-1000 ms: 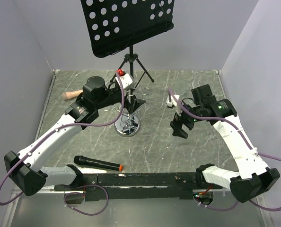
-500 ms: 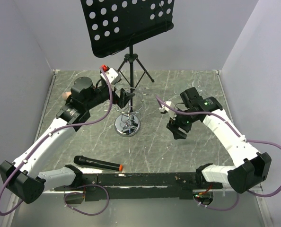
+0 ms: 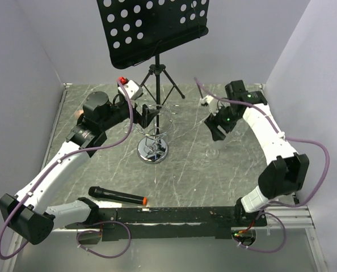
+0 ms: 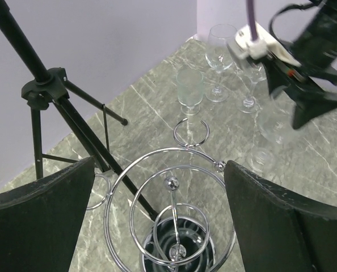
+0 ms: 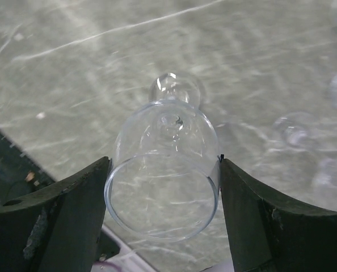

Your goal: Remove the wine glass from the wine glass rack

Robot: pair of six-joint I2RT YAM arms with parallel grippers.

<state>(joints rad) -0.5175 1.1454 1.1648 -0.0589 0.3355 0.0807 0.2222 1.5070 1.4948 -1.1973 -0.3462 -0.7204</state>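
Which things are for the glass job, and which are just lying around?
For the job:
the wine glass, gripped by the right gripper
the wine glass rack
the left gripper, open above the rack

Just lying about:
the microphone
the music stand
the other glasses standing on the table

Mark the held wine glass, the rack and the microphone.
wine glass (image 5: 163,170): right wrist view, its bowl.
wine glass rack (image 3: 152,151): top view, its round base.
microphone (image 3: 117,196): top view, its handle.

Left arm (image 3: 55,170) and right arm (image 3: 266,133): white shells, black joints, each with a purple cable (image 3: 327,157); the left gripper (image 4: 159,164) has broad, dark, curved fingers (image 4: 38,221).
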